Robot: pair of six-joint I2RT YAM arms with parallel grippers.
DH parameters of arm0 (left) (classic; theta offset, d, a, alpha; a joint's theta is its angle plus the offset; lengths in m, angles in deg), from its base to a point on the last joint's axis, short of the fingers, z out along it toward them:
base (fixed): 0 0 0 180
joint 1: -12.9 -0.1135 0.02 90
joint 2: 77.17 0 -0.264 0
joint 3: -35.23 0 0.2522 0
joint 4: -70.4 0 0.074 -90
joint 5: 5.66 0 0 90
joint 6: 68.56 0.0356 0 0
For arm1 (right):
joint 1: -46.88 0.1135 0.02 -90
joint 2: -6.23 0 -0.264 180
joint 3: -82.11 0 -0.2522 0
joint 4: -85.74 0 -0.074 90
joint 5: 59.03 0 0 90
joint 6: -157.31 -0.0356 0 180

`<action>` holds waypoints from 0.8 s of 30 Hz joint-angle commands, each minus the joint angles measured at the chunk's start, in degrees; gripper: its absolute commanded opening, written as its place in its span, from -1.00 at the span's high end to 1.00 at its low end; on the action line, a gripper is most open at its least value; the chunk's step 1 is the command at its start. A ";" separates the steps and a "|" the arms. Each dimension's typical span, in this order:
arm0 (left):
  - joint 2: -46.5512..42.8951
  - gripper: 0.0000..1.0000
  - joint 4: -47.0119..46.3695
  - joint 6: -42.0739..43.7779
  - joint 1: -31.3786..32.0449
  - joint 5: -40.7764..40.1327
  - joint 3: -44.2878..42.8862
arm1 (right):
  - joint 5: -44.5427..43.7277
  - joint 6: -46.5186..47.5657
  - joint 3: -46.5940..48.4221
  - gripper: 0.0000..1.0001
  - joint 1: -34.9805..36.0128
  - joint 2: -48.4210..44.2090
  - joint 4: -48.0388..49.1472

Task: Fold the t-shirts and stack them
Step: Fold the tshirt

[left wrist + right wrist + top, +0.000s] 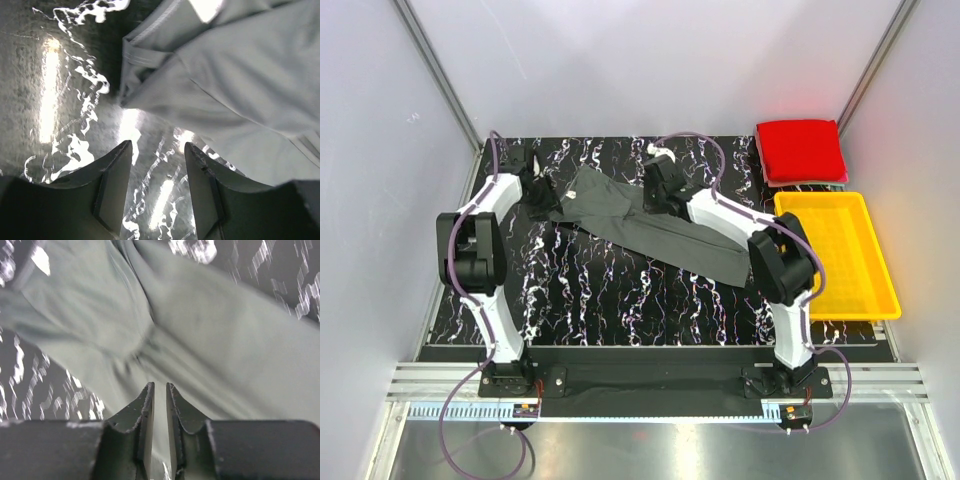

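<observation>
A dark grey t-shirt (pixel 620 215) lies stretched across the black marbled table from back left to middle right. A folded red t-shirt (pixel 800 148) sits at the back right. My left gripper (pixel 535 195) is at the shirt's left end. In the left wrist view it (pixel 157 150) is open and empty over bare table, with the shirt's hem (pixel 240 75) just ahead of it. My right gripper (pixel 658 188) is at the shirt's back edge. In the right wrist view its jaws (pixel 160 387) are nearly closed but empty above the shirt (pixel 225 340), and wrinkles gather toward the tips.
A yellow tray (pixel 886 290) stands at the right, just in front of the red shirt. White enclosure walls surround the table. Both arms reach to the back half of the table.
</observation>
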 commanded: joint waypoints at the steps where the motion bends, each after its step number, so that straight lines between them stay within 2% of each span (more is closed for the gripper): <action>1: 2.78 -0.02 -3.40 -0.92 -1.31 0.65 -1.40 | -0.34 -1.82 -6.15 0.62 0.43 -6.69 -4.82; 8: 6.65 -0.02 -5.15 -0.31 -1.84 4.51 -3.25 | -2.79 -4.19 -19.16 0.69 0.43 -13.89 -6.58; 13: 9.82 0.03 -3.04 1.71 -2.01 2.94 -7.03 | -6.83 -4.81 -26.90 0.71 0.34 -17.06 -7.37; 14: 10.08 0.09 -3.04 1.80 -2.36 2.59 -7.29 | -7.36 -4.81 -28.04 0.71 0.34 -17.33 -6.93; 17: 10.61 0.49 -2.87 2.15 -2.89 2.67 -8.26 | -9.12 -4.90 -31.56 0.74 0.25 -18.12 -6.41; 18: 10.79 0.76 -2.95 2.33 -3.06 2.76 -8.87 | -9.91 -5.07 -32.96 0.74 0.34 -18.39 -6.23; 20: 11.49 1.00 -2.43 2.50 -3.42 2.93 -9.66 | -10.18 -5.07 -34.03 0.76 0.16 -18.39 -5.62; 24: 12.98 1.00 0.12 2.77 -3.86 2.15 -12.91 | -9.74 -5.34 -36.40 0.79 0.25 -18.30 -5.09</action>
